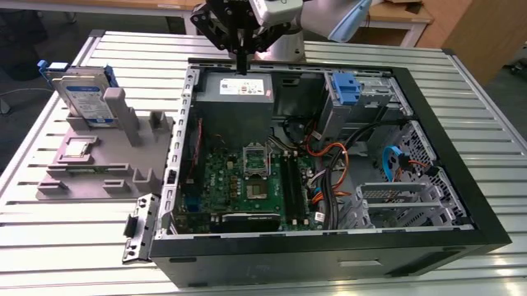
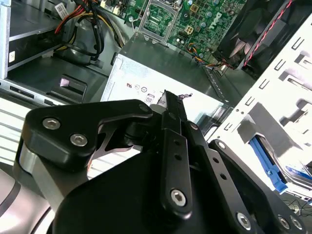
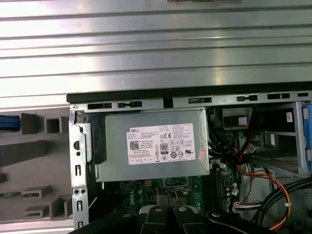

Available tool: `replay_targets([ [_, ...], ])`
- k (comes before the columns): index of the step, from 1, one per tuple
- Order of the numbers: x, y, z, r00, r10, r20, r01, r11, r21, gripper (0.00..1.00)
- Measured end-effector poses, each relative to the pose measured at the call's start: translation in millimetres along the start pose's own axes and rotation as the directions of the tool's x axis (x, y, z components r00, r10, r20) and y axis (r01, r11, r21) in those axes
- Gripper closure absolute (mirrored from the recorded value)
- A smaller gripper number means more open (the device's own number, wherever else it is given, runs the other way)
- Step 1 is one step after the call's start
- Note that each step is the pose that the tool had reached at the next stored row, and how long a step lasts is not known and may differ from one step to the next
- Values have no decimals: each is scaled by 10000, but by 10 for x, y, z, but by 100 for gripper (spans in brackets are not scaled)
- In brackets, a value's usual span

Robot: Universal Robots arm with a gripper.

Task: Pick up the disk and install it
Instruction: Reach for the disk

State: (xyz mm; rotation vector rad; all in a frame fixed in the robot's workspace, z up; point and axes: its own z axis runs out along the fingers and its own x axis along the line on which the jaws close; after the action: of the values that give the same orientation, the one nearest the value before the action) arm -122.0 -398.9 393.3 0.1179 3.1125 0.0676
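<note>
Gripper hung over the far end of the open computer case, just above the power supply. Its fingers were pressed together with nothing held, which was clearest in the second wrist view.

The disk stood upright in a slot of the grey holder, outside the case on the exterior view's left and well apart from the gripper. Its blue-and-white label faced the camera, with the blue carrier frame around its edges; the print was too small to make out.

The first wrist view looked straight down on the power supply's white sticker, which carried dense black print, a barcode and round marks. The second wrist view caught one edge of that sticker.

Inside the case were:
- the green motherboard
- orange cables
- a bare blue bracket in the bay at the far corner
- a perforated metal cage near the exterior view's right

Case and holder both sat on the slatted metal table
</note>
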Motion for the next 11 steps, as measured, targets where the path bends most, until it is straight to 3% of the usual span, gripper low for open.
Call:
replay_targets([
  [11,141,-11,0,10000,1,1,-1,10000,0,89],
])
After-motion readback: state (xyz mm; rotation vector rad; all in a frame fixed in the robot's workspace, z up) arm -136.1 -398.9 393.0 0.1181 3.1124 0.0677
